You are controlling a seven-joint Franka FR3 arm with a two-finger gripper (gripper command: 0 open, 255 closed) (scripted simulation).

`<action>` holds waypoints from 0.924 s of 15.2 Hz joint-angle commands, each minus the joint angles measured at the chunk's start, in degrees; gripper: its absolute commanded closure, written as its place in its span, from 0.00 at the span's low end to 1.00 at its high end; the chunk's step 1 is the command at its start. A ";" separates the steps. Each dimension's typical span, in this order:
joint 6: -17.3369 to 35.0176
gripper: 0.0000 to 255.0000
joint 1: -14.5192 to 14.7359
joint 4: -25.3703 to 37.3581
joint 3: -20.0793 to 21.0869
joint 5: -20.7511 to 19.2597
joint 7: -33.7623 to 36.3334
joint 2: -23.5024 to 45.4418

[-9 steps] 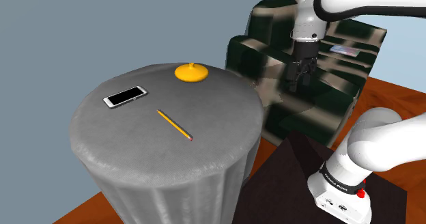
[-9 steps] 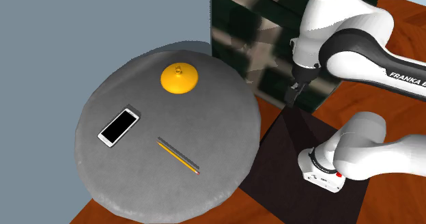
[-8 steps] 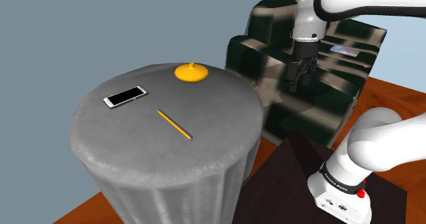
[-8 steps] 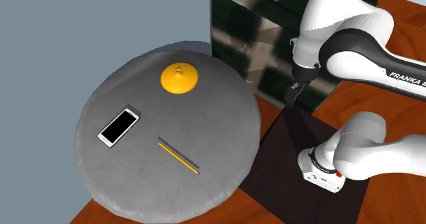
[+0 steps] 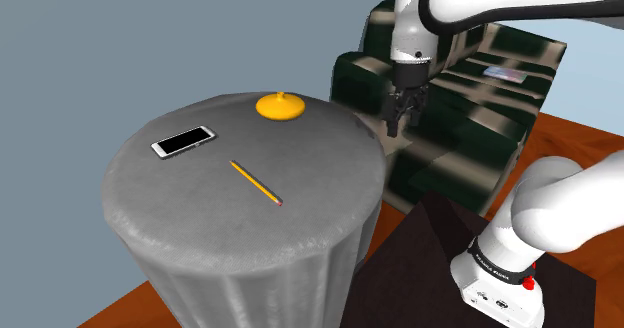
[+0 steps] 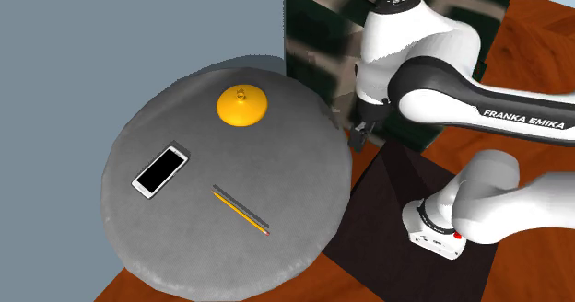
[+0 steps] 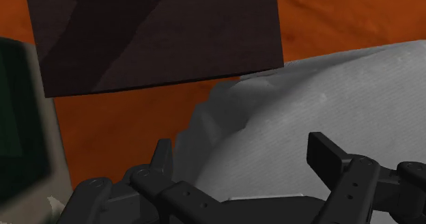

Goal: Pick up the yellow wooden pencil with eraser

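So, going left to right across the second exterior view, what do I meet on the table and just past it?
Phone → yellow pencil → dark stand. The orange knobbed disc shares the pencil's span across the picture, so I leave it out of the order.

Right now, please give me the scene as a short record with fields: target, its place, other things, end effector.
target: yellow pencil
place: lying flat near the middle of the round grey table
other things: phone and orange dome-shaped object, both apart from the pencil
end effector: open, empty, at the table's edge beside the dark armchair, not over the pencil
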 commanded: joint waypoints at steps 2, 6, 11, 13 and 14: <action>2.55 0.00 1.09 3.67 2.85 1.18 2.71 5.35; 5.12 0.00 2.31 9.18 6.34 1.68 6.31 12.34; 7.32 0.00 3.68 17.49 10.38 0.71 11.12 21.66; 7.82 0.00 4.29 21.28 11.86 -0.20 13.16 25.60; 7.98 0.00 4.61 23.29 12.58 -0.76 14.20 27.61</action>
